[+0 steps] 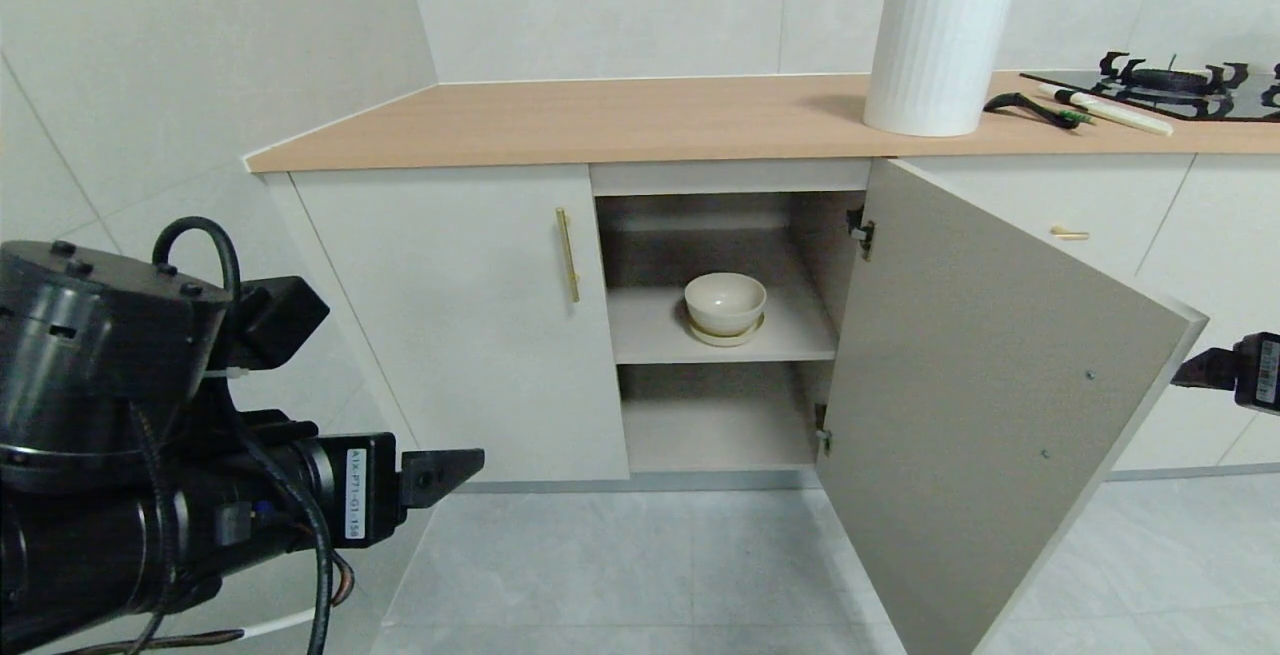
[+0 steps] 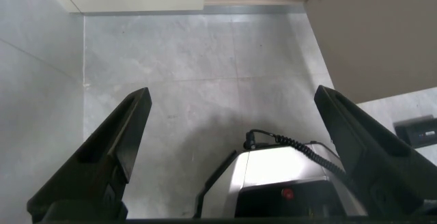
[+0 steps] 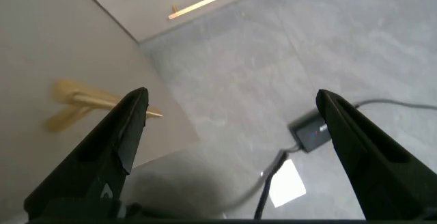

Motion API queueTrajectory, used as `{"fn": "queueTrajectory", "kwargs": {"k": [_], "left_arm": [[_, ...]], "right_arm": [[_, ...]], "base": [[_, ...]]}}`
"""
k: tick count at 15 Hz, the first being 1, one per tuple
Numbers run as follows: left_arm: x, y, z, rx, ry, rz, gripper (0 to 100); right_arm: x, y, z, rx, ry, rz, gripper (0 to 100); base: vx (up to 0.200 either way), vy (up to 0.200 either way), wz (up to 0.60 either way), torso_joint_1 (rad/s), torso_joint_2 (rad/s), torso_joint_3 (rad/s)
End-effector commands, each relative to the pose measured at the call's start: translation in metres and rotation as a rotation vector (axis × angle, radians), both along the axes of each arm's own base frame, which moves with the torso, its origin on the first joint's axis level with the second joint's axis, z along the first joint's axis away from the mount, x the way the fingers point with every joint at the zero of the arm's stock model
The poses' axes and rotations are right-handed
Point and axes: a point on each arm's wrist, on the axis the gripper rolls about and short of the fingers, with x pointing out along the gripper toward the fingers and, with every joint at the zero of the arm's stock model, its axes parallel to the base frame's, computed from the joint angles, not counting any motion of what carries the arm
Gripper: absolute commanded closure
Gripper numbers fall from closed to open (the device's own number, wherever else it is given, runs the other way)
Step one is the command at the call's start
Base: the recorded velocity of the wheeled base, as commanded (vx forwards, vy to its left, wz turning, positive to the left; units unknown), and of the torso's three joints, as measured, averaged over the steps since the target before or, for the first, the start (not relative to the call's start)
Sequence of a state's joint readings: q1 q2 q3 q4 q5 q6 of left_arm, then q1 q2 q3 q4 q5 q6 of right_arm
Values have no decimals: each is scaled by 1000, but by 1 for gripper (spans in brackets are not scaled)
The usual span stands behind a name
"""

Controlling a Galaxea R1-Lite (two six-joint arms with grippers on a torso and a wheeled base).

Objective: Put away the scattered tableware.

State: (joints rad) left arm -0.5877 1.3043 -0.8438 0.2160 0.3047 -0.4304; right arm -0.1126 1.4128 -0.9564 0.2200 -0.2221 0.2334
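Here, left claw (image 2: pixel 232 98) and right claw (image 3: pixel 232 95) wide; cabinet door (image 1: pixel 990 375) between latter and bowl (image 1: pixel 725 302).

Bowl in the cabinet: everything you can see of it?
The bowl is cream and glossy, ceramic by its look, round. It stands upright, mouth up; the inside that shows is empty. It sits on a small matching plate on the upper shelf; the door stands open. Nothing else touches it.
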Motion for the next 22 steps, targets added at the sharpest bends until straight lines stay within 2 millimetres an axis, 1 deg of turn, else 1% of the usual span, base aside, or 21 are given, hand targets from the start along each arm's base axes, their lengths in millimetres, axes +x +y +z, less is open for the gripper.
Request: {"fn": "queueTrajectory", "kwargs": {"k": [1, 2, 5, 7, 9, 12, 13, 14, 15, 17, 18, 19, 21, 22], "left_arm": [[0, 0, 1, -2, -3, 1, 0], [0, 0, 1, -2, -3, 1, 0], [0, 0, 1, -3, -4, 1, 0], [0, 0, 1, -4, -5, 1, 0], [0, 0, 1, -3, -4, 1, 0], [0, 0, 2, -4, -6, 1, 0], [0, 0, 1, -4, -5, 1, 0], [0, 0, 1, -4, -5, 1, 0], [0, 0, 1, -3, -4, 1, 0], [0, 0, 1, -3, -4, 1, 0], [0, 0, 2, -4, -6, 1, 0], [0, 0, 2, -4, -6, 1, 0], [-1, 0, 3, -10, -13, 2, 0], [0, 2, 4, -14, -13, 12, 0]], "right_arm": [[16, -1, -13, 28, 27, -14, 0], [19, -1, -16, 38, 26, -19, 0], [23, 9, -19, 69, 28, -3, 0], [24, 18, -21, 84, 31, 20, 0], [26, 28, -27, 100, 28, 46, 0], [28, 39, -34, 111, 3, 76, 0], [28, 49, -37, 125, -7, 104, 0], [27, 54, -38, 134, -10, 118, 0], [26, 64, -39, 156, -10, 139, 0], [24, 76, -39, 178, -12, 170, 0], [25, 85, -39, 190, -14, 196, 0], [27, 90, -41, 192, -17, 216, 0], [35, 109, -45, 195, -35, 278, 0], [40, 122, -46, 197, -42, 323, 0]], "base": [[0, 0, 0, 0, 0, 0], [0, 0, 0, 0, 0, 0], [0, 0, 0, 0, 0, 0], [0, 0, 0, 0, 0, 0], [0, 0, 0, 0, 0, 0], [0, 0, 0, 0, 0, 0], [0, 0, 0, 0, 0, 0], [0, 0, 0, 0, 0, 0], [0, 0, 0, 0, 0, 0], [0, 0, 0, 0, 0, 0], [0, 0, 0, 0, 0, 0], [0, 0, 0, 0, 0, 0], [0, 0, 0, 0, 0, 0], [0, 0, 0, 0, 0, 0]]}}
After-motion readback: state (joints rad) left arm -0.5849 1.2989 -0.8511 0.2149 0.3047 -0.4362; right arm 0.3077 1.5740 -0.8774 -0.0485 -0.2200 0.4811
